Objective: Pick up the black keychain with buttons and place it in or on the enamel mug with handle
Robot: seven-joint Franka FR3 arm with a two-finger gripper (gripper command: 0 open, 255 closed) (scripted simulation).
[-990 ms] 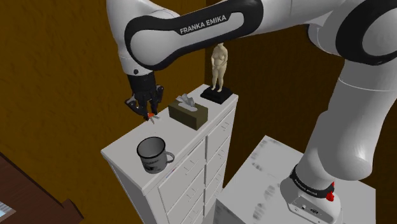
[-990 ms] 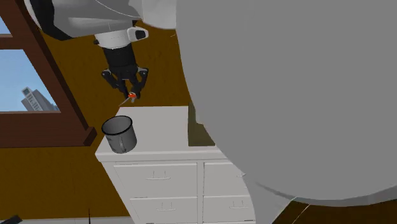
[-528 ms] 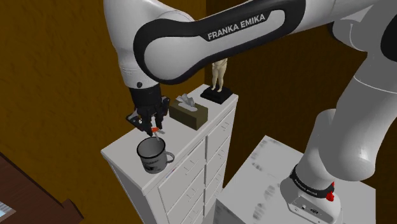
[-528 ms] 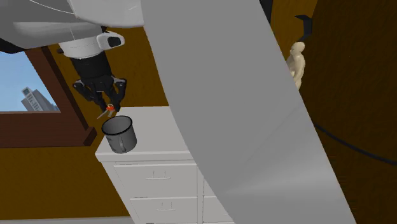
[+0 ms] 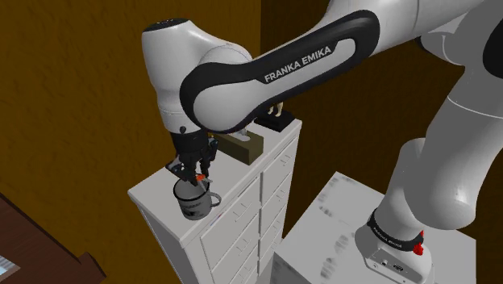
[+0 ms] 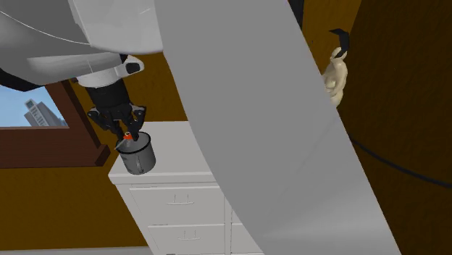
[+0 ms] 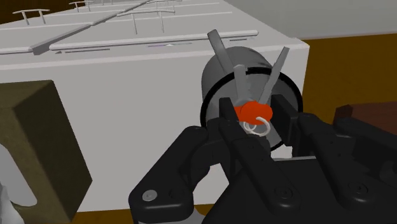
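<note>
The keychain (image 7: 254, 111) is pinched by its red-orange knob between the gripper (image 7: 254, 121) fingers, which are closed narrow on it. Its grey blades fan out away from the hand and a small wire ring dangles from the knob. I see no black on it from here, only red and grey. Holding it by the knob leaves the long parts free to lead the way down.

It hangs right over the mouth of the mug (image 6: 139, 156), with the knob just above the rim. The blade tips may already be inside the cup, though I can't quite tell from this angle. My guess is the gripper is lined up over the middle so the keychain falls in rather than catching the rim.

The mug stands upright near the front corner of the white counter (image 5: 153, 190), which has drawers below, and its handle (image 5: 214, 198) is turned away from the gripper. Farther back along the counter sit an olive tissue box (image 5: 246, 148) and a pale figurine (image 6: 335, 72) on a dark base, both well clear of the drop. What looks left is opening the fingers.
</note>
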